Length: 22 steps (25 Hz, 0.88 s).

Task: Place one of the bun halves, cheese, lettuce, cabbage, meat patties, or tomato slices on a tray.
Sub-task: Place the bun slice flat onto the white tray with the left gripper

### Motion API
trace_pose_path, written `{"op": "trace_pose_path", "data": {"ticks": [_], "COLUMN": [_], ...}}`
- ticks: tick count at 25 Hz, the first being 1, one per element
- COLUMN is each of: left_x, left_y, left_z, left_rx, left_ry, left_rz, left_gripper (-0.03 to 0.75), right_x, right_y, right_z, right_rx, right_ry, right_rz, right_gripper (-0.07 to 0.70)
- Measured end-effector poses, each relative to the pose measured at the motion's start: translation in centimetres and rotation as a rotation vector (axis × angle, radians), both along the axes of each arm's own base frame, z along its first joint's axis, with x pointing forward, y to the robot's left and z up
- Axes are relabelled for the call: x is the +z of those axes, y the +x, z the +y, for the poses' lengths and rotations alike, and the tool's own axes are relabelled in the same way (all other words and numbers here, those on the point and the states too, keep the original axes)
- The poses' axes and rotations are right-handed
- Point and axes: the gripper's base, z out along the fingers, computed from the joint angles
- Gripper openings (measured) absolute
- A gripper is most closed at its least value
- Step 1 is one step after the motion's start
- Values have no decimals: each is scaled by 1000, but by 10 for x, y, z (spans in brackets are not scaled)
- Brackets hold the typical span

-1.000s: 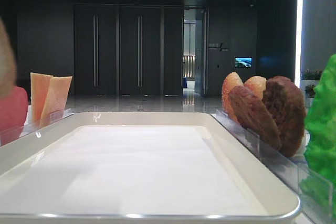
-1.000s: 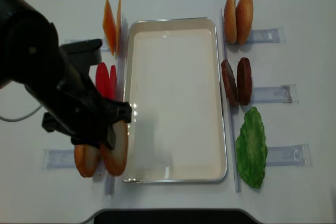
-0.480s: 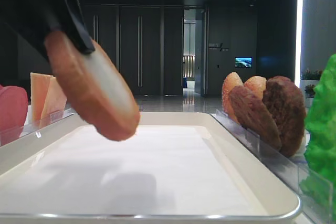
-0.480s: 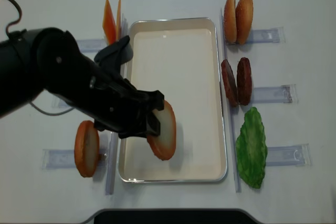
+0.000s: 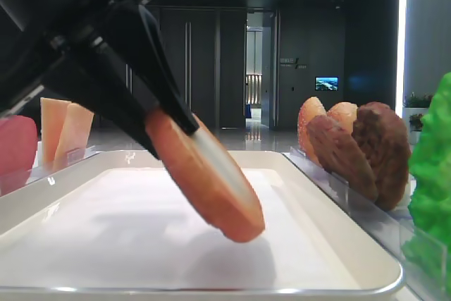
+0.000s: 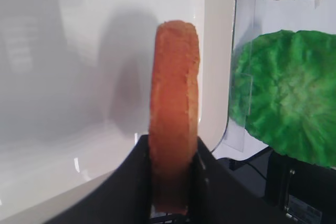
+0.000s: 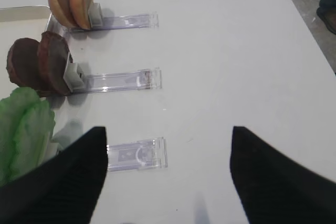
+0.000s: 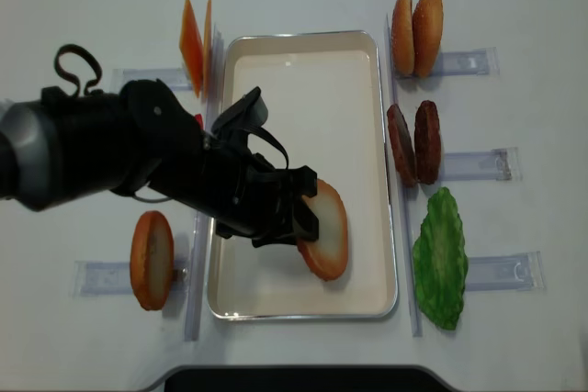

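No text, label, brand or number can be read in any view. In the high exterior view a small sign (image 5: pixel 292 63) hangs on the dark wall just right of the open doorway (image 5: pixel 258 68), but its characters are too small and blurred to make out. Farther right of that doorway a small lit screen (image 5: pixel 326 83) shows only a bluish picture, with no legible writing.
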Motion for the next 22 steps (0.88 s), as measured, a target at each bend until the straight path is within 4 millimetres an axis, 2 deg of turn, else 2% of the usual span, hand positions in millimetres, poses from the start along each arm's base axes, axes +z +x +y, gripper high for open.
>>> {"op": "trace_pose_path", "data": {"ticks": [6, 22], "left_x": [-14, -21], "left_y": [8, 16], "left_z": [1, 7], "left_rx": [-15, -20], "left_ry": [-9, -24], "left_rz": [15, 16], "left_gripper": [135, 135], "right_x": [0, 0], "right_y": [0, 0], "right_z": [0, 0], "right_rx": [0, 0], "right_ry": [0, 0], "right_rz": [0, 0], "right_gripper": [472, 472]}}
